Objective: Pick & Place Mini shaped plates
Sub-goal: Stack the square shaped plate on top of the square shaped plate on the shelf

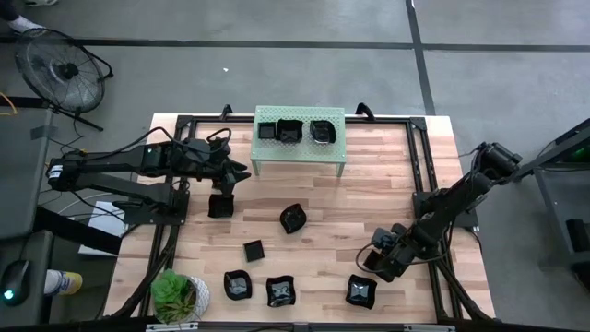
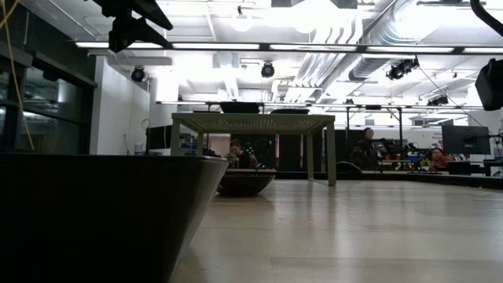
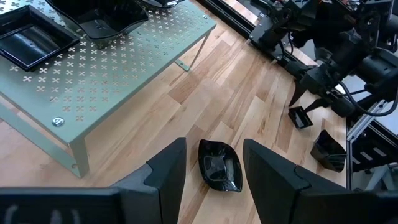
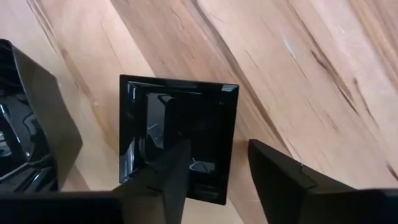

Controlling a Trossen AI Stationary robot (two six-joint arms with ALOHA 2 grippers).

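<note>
Step in hand: pick-up of a square black plate point(image 4: 178, 140) near the table's front edge; my right gripper point(image 4: 214, 180) hangs low over it, jaws apart, holding nothing, one finger above the plate's well, the other outside its rim. Next I judge it needs lowering until that rim sits between the jaws. Left gripper point(image 3: 214, 168), open and empty, waits beside the green shelf point(image 1: 300, 148), where three plates sit.

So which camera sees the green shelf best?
The high view: the whole green shelf shows, with three black dishes on top. The left wrist view shows a large part of it; the low view shows it edge-on; the right wrist view misses it.
</note>
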